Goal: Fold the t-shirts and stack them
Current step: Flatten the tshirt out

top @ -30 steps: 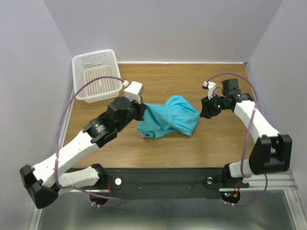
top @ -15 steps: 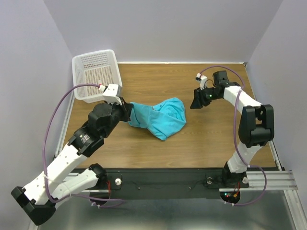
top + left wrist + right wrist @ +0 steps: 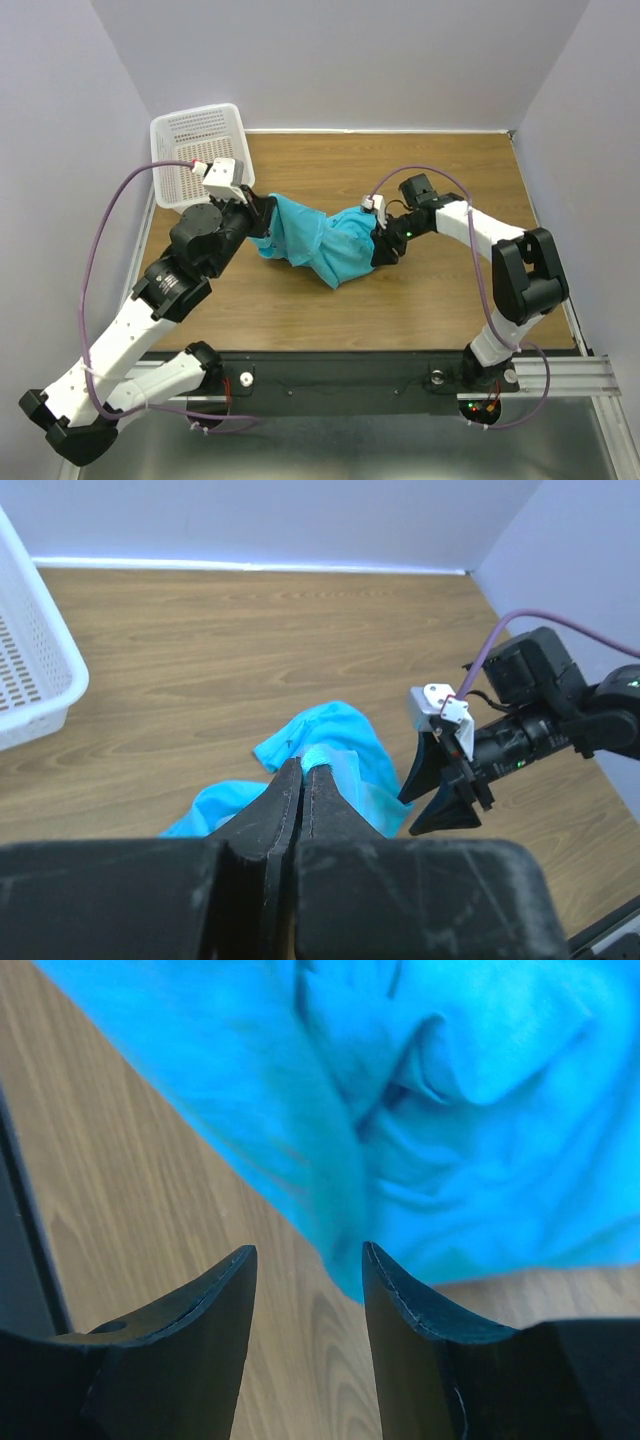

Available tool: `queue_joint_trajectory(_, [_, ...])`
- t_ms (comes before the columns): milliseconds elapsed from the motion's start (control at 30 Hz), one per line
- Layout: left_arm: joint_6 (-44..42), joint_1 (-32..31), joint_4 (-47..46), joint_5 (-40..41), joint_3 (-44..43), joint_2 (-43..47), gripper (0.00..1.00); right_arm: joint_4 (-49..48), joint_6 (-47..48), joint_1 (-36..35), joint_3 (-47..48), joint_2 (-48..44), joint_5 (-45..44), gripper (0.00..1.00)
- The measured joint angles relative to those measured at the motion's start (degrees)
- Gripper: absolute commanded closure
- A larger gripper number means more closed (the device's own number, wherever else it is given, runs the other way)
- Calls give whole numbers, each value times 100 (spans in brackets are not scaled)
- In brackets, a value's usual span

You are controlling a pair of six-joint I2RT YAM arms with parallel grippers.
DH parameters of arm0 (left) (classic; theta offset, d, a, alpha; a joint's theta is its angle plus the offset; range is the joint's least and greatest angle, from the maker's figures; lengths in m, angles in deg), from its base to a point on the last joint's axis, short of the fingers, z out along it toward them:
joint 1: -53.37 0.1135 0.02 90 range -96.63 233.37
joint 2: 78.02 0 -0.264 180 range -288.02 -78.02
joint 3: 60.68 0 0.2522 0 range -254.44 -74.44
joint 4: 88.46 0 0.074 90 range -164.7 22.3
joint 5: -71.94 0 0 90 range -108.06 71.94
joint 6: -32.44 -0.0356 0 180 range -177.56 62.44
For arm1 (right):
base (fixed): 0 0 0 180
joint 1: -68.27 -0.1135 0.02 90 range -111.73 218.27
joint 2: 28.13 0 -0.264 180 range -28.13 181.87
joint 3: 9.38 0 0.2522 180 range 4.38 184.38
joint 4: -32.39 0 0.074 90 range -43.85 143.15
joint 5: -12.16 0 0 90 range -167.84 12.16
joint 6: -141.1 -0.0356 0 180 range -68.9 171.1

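left gripper: pinched tight on shirt edge | right gripper: jaws parted, holding nothing, shirt just ahead of tips

White arm links, black joints, looping purple cables

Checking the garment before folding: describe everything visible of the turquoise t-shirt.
The t-shirt is plain turquoise cloth, soft and wrinkled, bunched in an unfolded heap on the wooden table near its middle. The left gripper is shut on one edge; the right gripper stands open at the opposite edge, not gripping it.
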Motion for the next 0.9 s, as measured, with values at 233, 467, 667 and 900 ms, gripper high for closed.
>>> queue_joint_trajectory(233, [-7,17,-170,-149,-302,-229,100,-31,118,44,190,50,-369,49])
queue_joint_trajectory(467, [-55,20,-179,-262,-798,-476,100,-74,76,-232,210,76,-111,53])
queue_joint_trajectory(667, [-160,20,-212,-330,-1193,-695,100,-337,-221,-702,210,376,157,76])
queue_joint_trajectory(900, [-361,20,-157,-299,-1399,-820,100,-385,-474,-763,205,289,-258,99])
